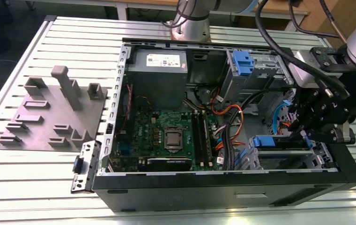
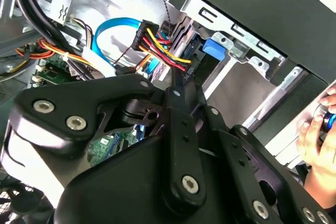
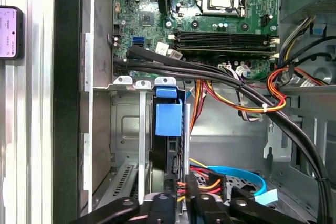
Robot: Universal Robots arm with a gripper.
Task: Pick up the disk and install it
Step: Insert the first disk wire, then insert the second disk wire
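While the disk (image 1: 263,140) sat in the metal cage (image 1: 290,157) at the lower right of the exterior view, the wires (image 3: 205,183) just beside it could snag it and jam it crooked. The gripper (image 1: 303,135) hung close over the cage; it was nearly shut, but whether it was pinching the disk could not be told.

exterior view: high, oblique, looks down on the whole open computer case (image 1: 228,187), drive cage (image 1: 290,157) at 4 o'clock | first wrist view: close above that cage, faces straight down | second wrist view: nearer, tilted sideways | all three share the blue end of the disk (image 1: 264,141) (image 2: 212,50) (image 3: 169,119)
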